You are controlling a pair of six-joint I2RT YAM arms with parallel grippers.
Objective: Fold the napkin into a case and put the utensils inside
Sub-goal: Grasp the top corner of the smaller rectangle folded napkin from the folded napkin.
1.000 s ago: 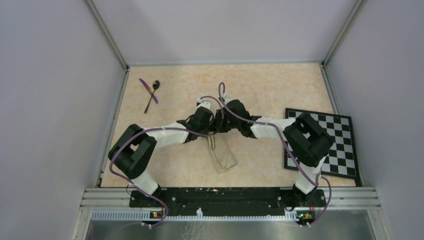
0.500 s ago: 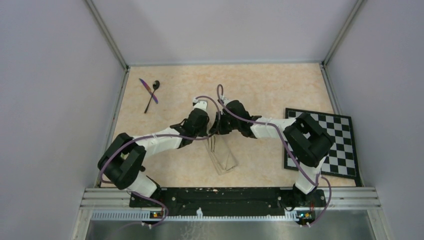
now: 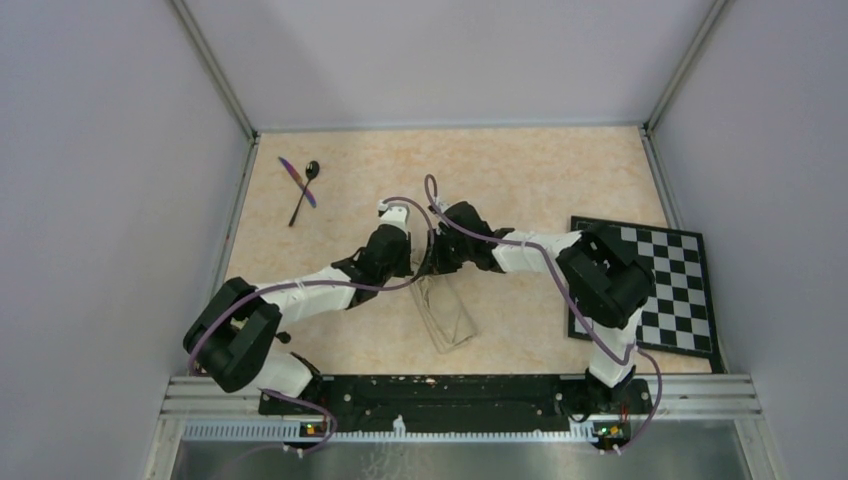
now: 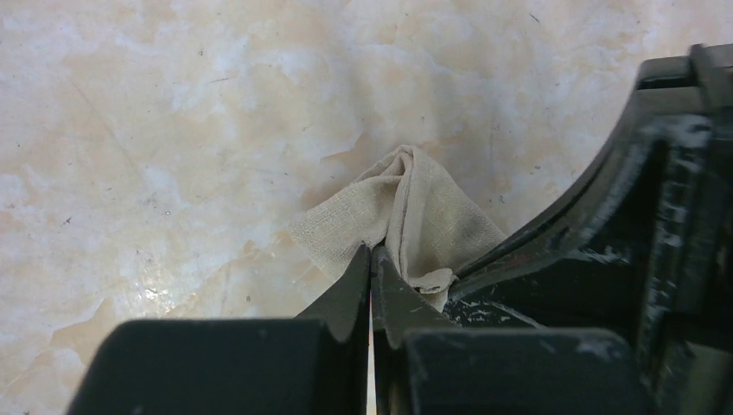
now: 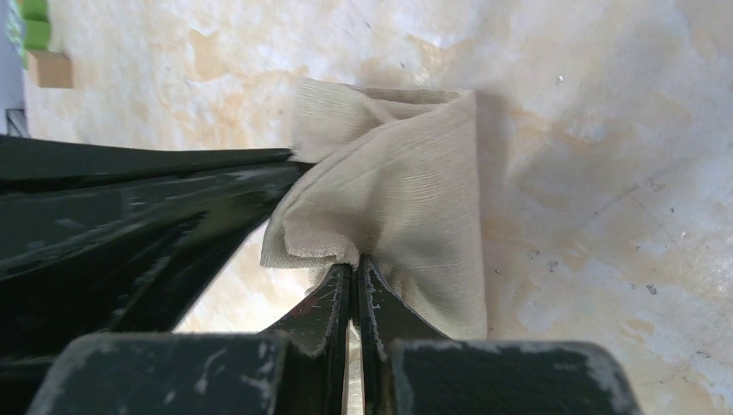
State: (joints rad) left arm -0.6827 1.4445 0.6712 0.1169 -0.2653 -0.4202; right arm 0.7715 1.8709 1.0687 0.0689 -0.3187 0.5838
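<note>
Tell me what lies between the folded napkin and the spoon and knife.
In the top view, the left gripper, shut on the far end of the napkin, comes first. Past it, only bare tabletop reaches the spoon and knife.

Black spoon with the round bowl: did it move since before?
No. The black spoon still lies crossed with the thin purple knife, same spot beside the left metal rail.

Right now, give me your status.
Both shut on beige-tan cloth napkin: left gripper, right gripper. Far left, black spoon and purple knife, crossed. At right, black-and-white checkerboard, apart.
</note>
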